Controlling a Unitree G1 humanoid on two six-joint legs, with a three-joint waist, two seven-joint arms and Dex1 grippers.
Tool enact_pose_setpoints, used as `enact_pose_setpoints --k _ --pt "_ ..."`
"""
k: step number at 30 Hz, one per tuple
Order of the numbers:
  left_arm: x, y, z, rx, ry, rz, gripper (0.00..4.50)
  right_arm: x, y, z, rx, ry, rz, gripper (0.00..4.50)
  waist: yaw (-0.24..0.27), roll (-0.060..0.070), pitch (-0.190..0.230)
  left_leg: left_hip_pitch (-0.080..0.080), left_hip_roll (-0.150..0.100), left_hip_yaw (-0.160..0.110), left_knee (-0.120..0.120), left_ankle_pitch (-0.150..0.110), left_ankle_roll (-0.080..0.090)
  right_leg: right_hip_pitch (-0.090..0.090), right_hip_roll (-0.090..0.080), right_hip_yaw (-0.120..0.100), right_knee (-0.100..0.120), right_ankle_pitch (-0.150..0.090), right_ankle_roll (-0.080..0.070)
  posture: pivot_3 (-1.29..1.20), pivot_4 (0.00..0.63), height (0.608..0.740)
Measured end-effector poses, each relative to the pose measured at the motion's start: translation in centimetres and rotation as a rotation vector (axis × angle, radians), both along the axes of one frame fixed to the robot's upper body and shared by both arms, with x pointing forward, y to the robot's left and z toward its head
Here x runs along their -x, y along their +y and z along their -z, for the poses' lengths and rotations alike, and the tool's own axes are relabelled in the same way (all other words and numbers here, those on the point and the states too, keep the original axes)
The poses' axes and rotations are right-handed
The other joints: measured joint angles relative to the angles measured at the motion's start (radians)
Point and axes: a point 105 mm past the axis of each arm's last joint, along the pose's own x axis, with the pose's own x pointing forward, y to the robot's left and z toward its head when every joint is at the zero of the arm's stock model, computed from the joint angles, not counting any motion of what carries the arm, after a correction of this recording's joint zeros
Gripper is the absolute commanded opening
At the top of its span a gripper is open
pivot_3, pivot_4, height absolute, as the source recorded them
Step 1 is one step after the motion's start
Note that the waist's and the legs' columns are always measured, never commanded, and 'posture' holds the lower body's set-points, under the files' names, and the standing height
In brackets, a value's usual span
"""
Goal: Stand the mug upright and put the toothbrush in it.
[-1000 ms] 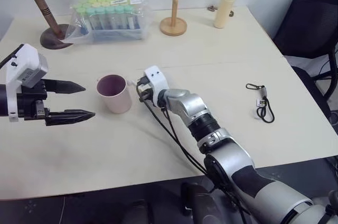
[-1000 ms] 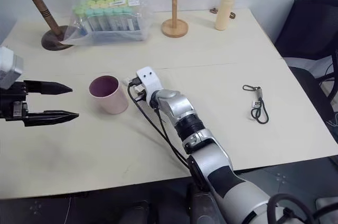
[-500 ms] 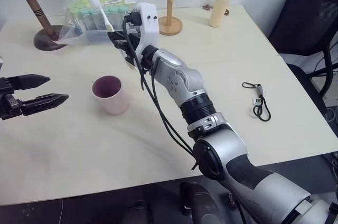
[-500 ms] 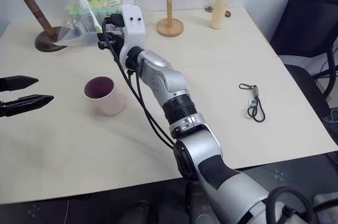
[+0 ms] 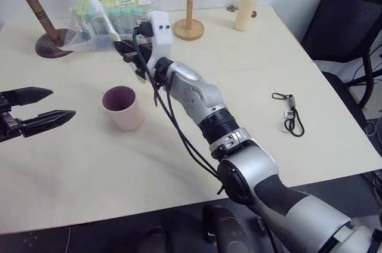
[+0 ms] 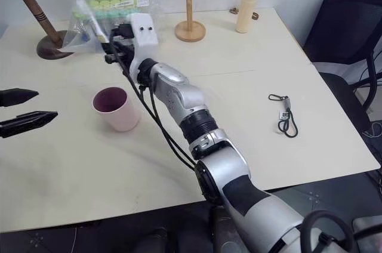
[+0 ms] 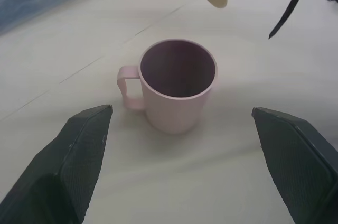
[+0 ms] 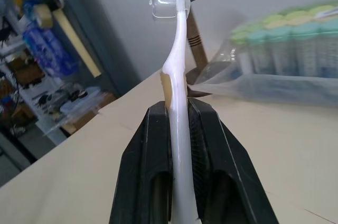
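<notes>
Pink plastic mug point(image 5: 123, 107) is seen upright on the table point(image 5: 250, 122), mouth up, handle visible in the left wrist view, so the first half of the task is judged done. The toothbrush point(image 8: 175, 76) is clamped mid-handle between the shut fingers of the right gripper point(image 8: 178, 109), bristle head up, tail end down. It is held above and just behind the mug, presumably to line the handle up for a drop in. The left gripper point(image 5: 36, 108) is spread wide with nothing in it, parked beside the mug and well apart from it, likely kept out of the way or ready to steady the mug.
</notes>
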Motion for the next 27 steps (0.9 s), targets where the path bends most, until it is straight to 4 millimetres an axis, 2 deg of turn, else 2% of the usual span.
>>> enact_pose_setpoints --k 3,6,8,10,12,15,16,21,25,27 --pt "0.0 -0.5 -0.1 -0.005 -0.004 0.016 4.49 -1.0 -0.3 1.3 0.09 -0.017 0.11 0.12 0.004 0.0 0.0 0.0 0.0 -0.001 0.0 0.0 0.0 0.0 -0.002 0.001 0.0 0.0 0.0 0.0 0.15 0.74" --pt "-0.4 -1.5 0.3 -0.008 0.011 0.058 4.49 -2.3 -2.1 5.0 0.205 0.046 0.174 0.12 0.016 -0.001 -0.001 0.0 0.0 -0.002 0.001 0.0 0.0 0.002 -0.003 0.001 0.0 0.0 0.0 0.0 0.15 0.74" --pt "-0.7 -2.0 0.5 -0.001 0.019 0.078 4.49 -2.9 -4.6 7.6 0.286 0.103 0.182 0.12 0.032 -0.001 -0.001 -0.001 0.0 -0.002 0.001 0.0 0.0 0.002 -0.003 0.001 0.0 0.0 0.0 0.0 0.15 0.74" --pt "-0.9 -2.3 0.4 0.004 0.017 0.09 4.49 -3.3 -6.8 8.5 0.331 0.13 0.195 0.12 0.038 -0.001 -0.001 -0.002 0.0 -0.002 0.002 0.0 0.0 0.001 -0.003 0.0 0.0 0.0 0.0 0.0 0.15 0.74" --pt "-1.1 -2.8 0.4 0.005 0.02 0.11 4.49 -3.1 -8.7 7.7 0.355 0.114 0.198 0.12 0.042 -0.001 -0.001 -0.001 -0.001 -0.002 0.002 0.0 0.0 0.001 -0.003 0.0 -0.001 0.0 0.0 0.0 0.15 0.74" --pt "-1.5 -3.6 0.8 0.006 0.039 0.153 4.49 -1.7 -11.0 6.7 0.421 0.077 0.168 0.12 0.045 -0.002 -0.001 0.0 -0.001 0.0 0.001 0.0 0.0 0.001 0.0 0.0 -0.001 0.0 0.0 0.0 0.15 0.74" --pt "-1.5 -3.8 0.9 0.006 0.042 0.161 4.49 -1.2 -11.6 7.1 0.454 0.075 0.156 0.12 0.046 -0.002 -0.001 0.0 0.0 0.0 0.001 0.0 0.0 0.001 0.0 0.0 -0.001 0.0 0.0 0.0 0.15 0.74" --pt "-1.8 -4.3 0.9 0.004 0.034 0.185 4.49 1.5 -15.1 11.7 0.645 0.146 0.072 0.12 0.063 -0.002 -0.001 0.0 -0.001 0.003 0.002 0.0 0.0 0.001 -0.001 -0.001 -0.001 0.0 0.0 0.0 0.15 0.74" --pt "-1.9 -4.6 1.3 0.003 0.053 0.207 4.49 1.9 -16.9 13.4 0.702 0.168 0.091 0.12 0.07 -0.002 -0.001 0.001 -0.001 0.005 0.003 0.0 0.0 0.001 0.0 -0.002 -0.002 0.0 0.0 0.0 0.15 0.74" --pt "-1.9 -4.8 1.4 0.005 0.054 0.216 4.49 1.8 -17.2 13.7 0.719 0.165 0.1 0.83 0.07 -0.002 -0.001 0.001 -0.001 0.006 0.003 0.0 0.0 0.0 0.0 -0.002 -0.002 0.0 0.0 0.0 0.15 0.74"
